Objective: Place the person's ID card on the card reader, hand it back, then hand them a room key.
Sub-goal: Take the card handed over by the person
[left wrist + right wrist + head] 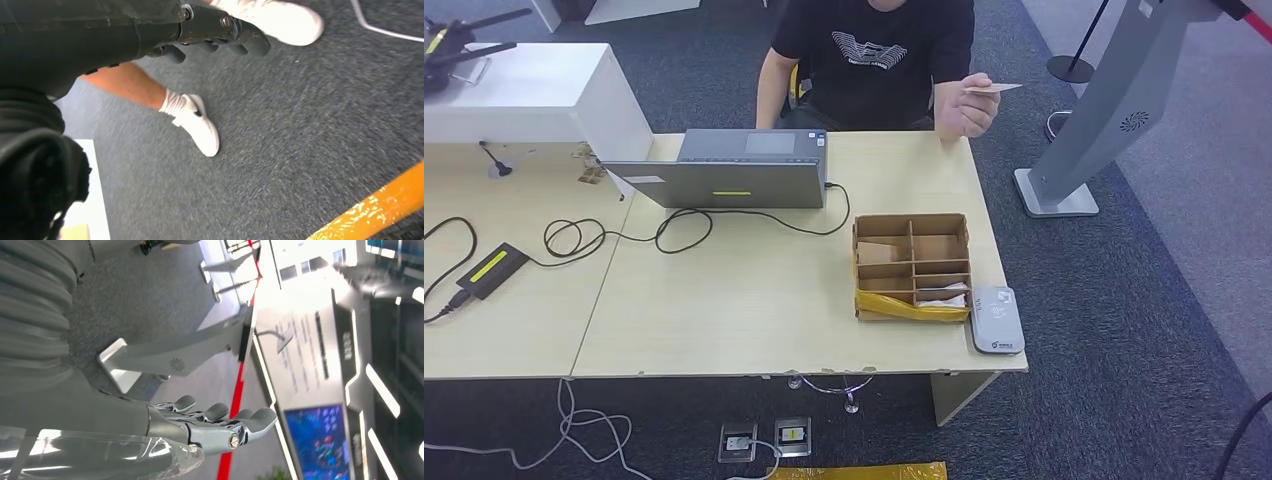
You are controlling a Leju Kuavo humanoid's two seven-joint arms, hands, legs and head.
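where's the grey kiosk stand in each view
Head view: the kiosk stand rises at the upper right, its flat base on the carpet right of the desk.
Left wrist view: not in it.
Right wrist view: the same stand lies sideways in the middle, above the right hand.
Shared landmark: the round speaker grille on the stand's leg.

Card reader (997,320) right of box (912,266)

Place: reception desk in a lobby
Signs: pale wooden counter (724,310), grey open laptop (729,170), white flat card reader (996,320), grey carpet floor (1144,330), blue lit display screen (320,442), red barrier rope (237,390)
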